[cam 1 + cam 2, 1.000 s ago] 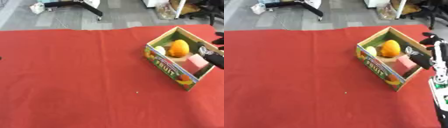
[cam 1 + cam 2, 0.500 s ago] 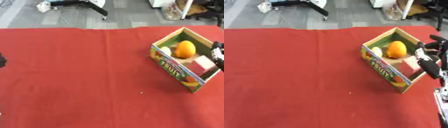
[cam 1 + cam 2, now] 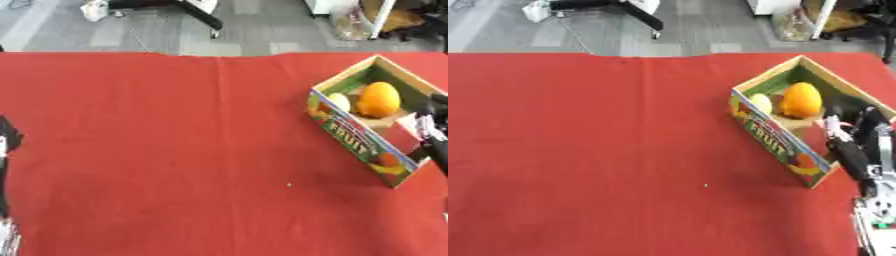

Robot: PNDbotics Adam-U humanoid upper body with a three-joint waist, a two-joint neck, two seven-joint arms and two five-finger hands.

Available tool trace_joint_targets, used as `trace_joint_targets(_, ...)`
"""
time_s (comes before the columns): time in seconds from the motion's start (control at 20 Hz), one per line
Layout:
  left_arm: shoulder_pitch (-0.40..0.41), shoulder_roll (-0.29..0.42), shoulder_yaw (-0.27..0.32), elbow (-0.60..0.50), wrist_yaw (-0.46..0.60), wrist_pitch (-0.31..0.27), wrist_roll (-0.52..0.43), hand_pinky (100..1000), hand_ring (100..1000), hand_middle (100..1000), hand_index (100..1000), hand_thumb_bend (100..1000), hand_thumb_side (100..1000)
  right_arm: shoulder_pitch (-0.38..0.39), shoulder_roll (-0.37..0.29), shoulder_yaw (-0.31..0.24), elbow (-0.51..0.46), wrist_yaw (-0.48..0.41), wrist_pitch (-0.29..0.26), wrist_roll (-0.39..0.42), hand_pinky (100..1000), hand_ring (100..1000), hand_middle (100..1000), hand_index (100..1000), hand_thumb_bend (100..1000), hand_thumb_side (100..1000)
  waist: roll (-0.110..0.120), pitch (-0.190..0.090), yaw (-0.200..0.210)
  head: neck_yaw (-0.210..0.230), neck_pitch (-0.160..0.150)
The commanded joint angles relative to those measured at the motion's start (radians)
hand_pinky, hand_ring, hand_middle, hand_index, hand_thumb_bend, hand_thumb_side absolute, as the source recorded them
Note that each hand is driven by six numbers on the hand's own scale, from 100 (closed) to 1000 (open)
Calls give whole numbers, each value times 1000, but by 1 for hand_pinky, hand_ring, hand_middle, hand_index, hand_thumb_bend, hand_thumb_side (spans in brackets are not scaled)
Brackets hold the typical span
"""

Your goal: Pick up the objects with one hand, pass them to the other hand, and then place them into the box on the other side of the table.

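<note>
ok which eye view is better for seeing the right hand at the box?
Right eye view. There the right hand shows with its forearm, reaching over the near end of the fruit box, beside the orange. The left eye view cuts the hand off at the picture's right edge, so only a dark sliver shows.

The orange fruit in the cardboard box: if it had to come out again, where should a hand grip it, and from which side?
Probably from above, fingers closing round the rounded upper part of the orange fruit. It stands tall inside the printed cardboard fruit box, whose walls block the sides, with a pale fruit close on its left. The right hand is nearest.
</note>
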State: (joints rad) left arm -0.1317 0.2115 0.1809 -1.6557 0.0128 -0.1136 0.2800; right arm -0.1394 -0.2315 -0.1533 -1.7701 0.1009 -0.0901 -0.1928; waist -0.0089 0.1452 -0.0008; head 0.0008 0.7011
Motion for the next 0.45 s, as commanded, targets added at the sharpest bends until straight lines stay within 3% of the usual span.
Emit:
trace_joint_targets(0.05,-3,3,-1,-7,17,-20,-21,735,631,571,666,607,780,-3,-6,6,-32,-14,-8,8,646,669,534,784,173,452,-10,-17,-15,16,-2)
trace_joint_targets(0.25,-6,-5,-2,-6,28,-40,-48,740,642,585,698,638,830,3,-1,13,-31,-23,-11,17,646,666,533,784,169,454,-10,-31,-42,21,10)
trace_joint_targets(0.45,-11,-5,5,-18,23,-52,-60,742,646,588,708,642,849,5,-6,16,-42,-23,-19,29,648,667,534,786,170,455,-15,-37,-34,20,12)
